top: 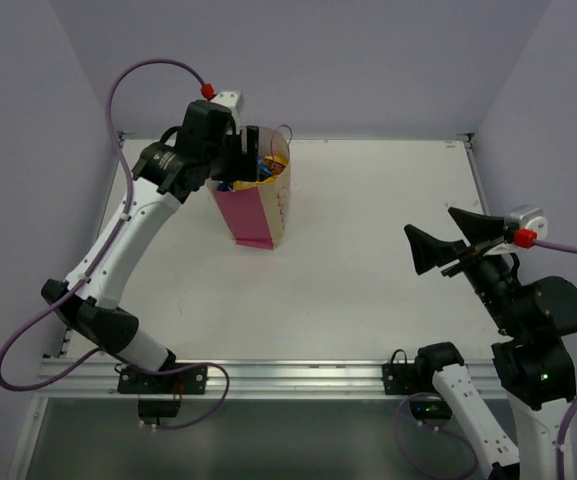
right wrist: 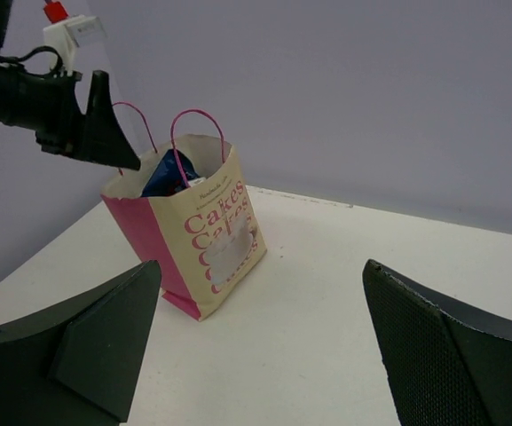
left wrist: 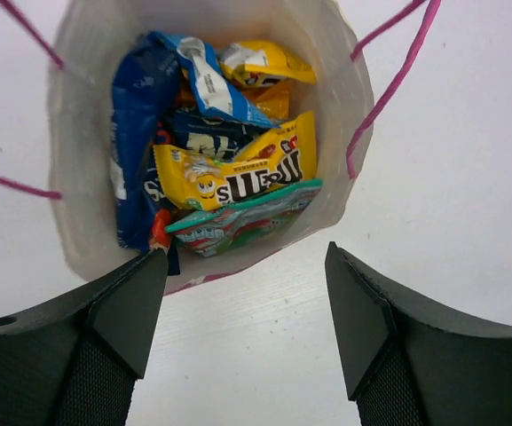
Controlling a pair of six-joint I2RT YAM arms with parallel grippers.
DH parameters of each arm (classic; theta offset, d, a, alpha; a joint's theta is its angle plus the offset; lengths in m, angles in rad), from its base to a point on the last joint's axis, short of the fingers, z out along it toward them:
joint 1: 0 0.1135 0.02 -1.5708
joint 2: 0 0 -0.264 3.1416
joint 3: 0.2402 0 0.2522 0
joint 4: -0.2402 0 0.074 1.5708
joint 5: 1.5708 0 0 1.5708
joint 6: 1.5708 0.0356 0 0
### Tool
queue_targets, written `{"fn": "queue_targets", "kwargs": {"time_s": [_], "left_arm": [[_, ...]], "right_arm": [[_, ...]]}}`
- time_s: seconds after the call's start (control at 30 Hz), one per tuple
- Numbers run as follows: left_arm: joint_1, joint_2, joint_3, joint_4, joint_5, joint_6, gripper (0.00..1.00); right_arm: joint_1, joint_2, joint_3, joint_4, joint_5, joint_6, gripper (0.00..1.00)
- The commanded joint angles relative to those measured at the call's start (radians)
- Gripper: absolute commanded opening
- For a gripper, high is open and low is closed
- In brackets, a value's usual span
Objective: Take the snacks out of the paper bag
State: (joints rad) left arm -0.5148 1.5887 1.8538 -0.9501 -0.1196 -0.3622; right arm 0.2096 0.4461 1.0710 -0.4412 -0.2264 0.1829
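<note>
Tan, pink-sided paper bag upright at far left of table, shiny snack pouches packed inside; left gripper spread empty over the mouth; right gripper spread, idle; risk: jaws snag rim, tipping bag.

Bright, even light floods the white table, washing it nearly featureless around the left tool in that tool's own view. The paper bag throws only a faint, soft-edged shadow. Ahead of the left tool, the snacks show small glints on their shiny wrappers. The right tool looms dark and slightly soft near its lens.
</note>
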Motion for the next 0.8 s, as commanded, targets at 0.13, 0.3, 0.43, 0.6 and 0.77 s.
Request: {"fn": "queue_targets", "kwargs": {"time_s": [0.13, 0.3, 0.43, 0.6, 0.77], "left_arm": [[0.114, -0.161, -0.125, 0.134, -0.115, -0.02, 0.73], [0.228, -0.107, -0.211, 0.221, -0.006, 0.028, 0.71], [0.229, -0.066, -0.274, 0.303, 0.055, 0.043, 0.7], [0.249, -0.015, -0.292, 0.355, -0.005, 0.048, 0.49], [0.256, 0.002, -0.3, 0.416, -0.023, 0.078, 0.36]], "right_arm": [[0.004, -0.024, 0.0, 0.019, -0.013, -0.014, 0.99], [0.005, -0.032, -0.005, 0.019, -0.028, -0.014, 0.99], [0.005, -0.037, -0.005, 0.018, -0.025, -0.022, 0.99], [0.005, -0.041, -0.013, 0.021, -0.053, -0.025, 0.99], [0.005, -0.035, -0.025, 0.032, -0.093, -0.022, 0.99]]}}
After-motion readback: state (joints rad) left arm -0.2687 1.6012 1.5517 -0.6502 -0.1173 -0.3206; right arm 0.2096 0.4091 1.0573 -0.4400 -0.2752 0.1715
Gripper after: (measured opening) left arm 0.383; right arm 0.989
